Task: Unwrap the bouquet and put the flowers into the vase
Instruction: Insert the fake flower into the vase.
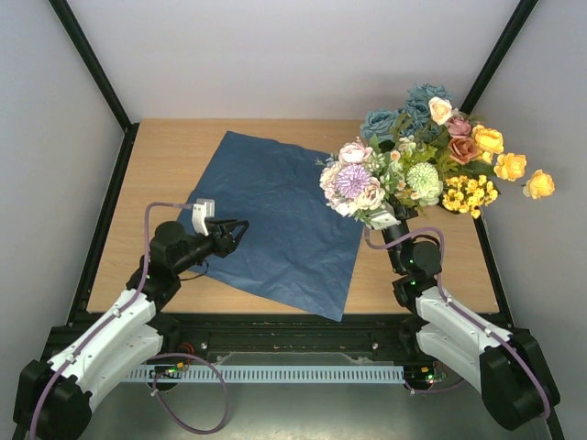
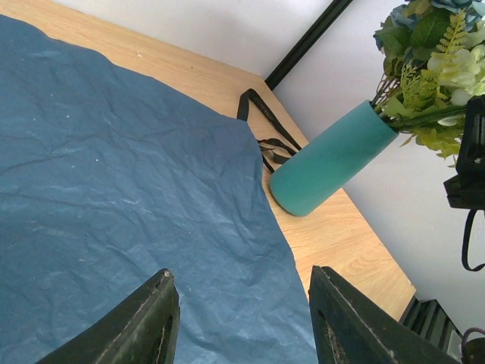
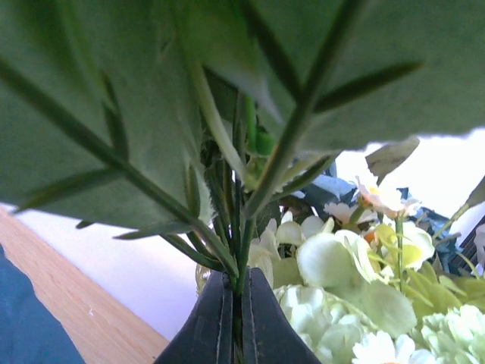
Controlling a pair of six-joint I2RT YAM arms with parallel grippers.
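flowers (image 1: 431, 156) upright, stems down in teal vase (image 2: 330, 159) at far right of table (image 1: 174, 156), blooms up, vase seen only from left wrist, right gripper (image 3: 233, 303) pinched on stems (image 3: 227, 227), left gripper (image 2: 241, 280) half-spread, empty, over blue paper (image 1: 275, 220)

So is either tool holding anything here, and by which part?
The right tool pinches the flowers by their green stems; the left tool is open, holding nothing.
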